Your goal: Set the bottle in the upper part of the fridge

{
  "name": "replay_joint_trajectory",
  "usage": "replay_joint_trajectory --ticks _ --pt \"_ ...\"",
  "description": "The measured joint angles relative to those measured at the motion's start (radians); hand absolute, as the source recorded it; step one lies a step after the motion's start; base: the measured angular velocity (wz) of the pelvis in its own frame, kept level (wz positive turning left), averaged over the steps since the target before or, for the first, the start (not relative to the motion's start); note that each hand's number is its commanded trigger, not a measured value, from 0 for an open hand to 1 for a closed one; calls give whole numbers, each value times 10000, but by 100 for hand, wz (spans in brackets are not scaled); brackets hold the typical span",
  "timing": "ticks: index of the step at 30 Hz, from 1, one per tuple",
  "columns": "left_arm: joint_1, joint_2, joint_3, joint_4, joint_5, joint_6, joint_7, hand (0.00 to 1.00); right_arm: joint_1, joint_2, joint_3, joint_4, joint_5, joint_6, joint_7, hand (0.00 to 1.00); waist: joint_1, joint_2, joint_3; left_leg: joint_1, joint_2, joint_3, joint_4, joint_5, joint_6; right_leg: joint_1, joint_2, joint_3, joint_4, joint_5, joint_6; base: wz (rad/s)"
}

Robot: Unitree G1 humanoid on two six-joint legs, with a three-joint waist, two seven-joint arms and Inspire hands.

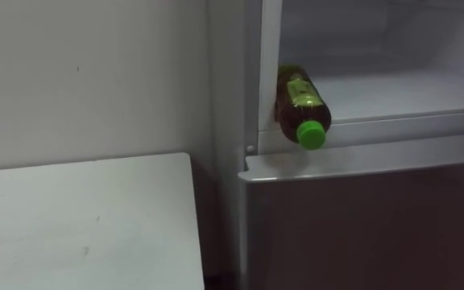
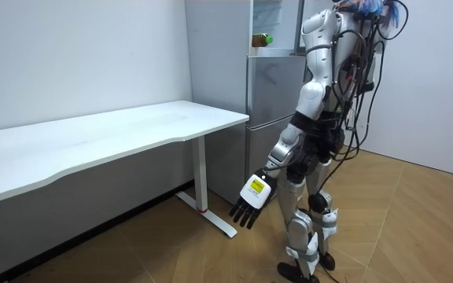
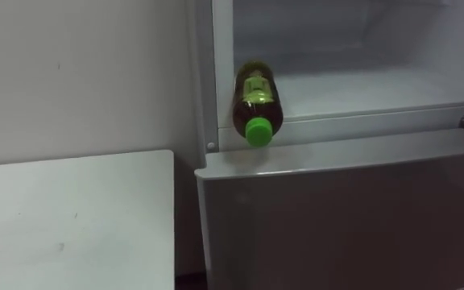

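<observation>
In the left eye view I see the bottle [image 1: 300, 101] lying on its side at the front left corner of the upper fridge [image 1: 361, 217] compartment, tight against the left wall. Its green cap [image 1: 312, 134] pokes out over the front lip of the shelf [image 1: 409, 93]. The long axis runs front to back and roughly level, base toward the rear and cap toward me, skewed a little to my right. The counter [image 1: 87, 217] sits low on my left, well apart from the bottle. In the room view the robot stands close in front of the fridge with the counter to its left. The left robot hand [image 2: 250, 206] hangs low beside its thigh, fingers straight and spread, holding nothing. The bottle [image 2: 261, 39] shows as a small green spot up at the compartment's edge. In the right eye view the bottle [image 3: 256, 101] lies almost end-on to me, cap nearest and hanging past the lip. I judge the placing as good as done, but not tidy. To finish well I would bring a robot hand up to the cap and push straight along the axis, so the bottle slides deeper instead of rolling sideways. I would keep it against the wall as a guide and stop once the cap is inside the lip, because a lying bottle near an edge can roll out.
</observation>
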Motion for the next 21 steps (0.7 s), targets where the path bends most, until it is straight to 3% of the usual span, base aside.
replay_joint_trajectory --ticks 7,21 --pt "28 -12 16 211 193 -223 -54 0 0 0 0 -300 -154 -286 85 0 39 -40 -26 113 9 73 20 7 -2 39 11 16 -129 4 -15 0" --pt "-26 -147 395 664 577 -413 44 0 -203 -67 -142 -1728 -3547 -270 -598 0 22 -75 -48 133 3 42 -49 5 -9 5 14 23 9 -13 2 0"
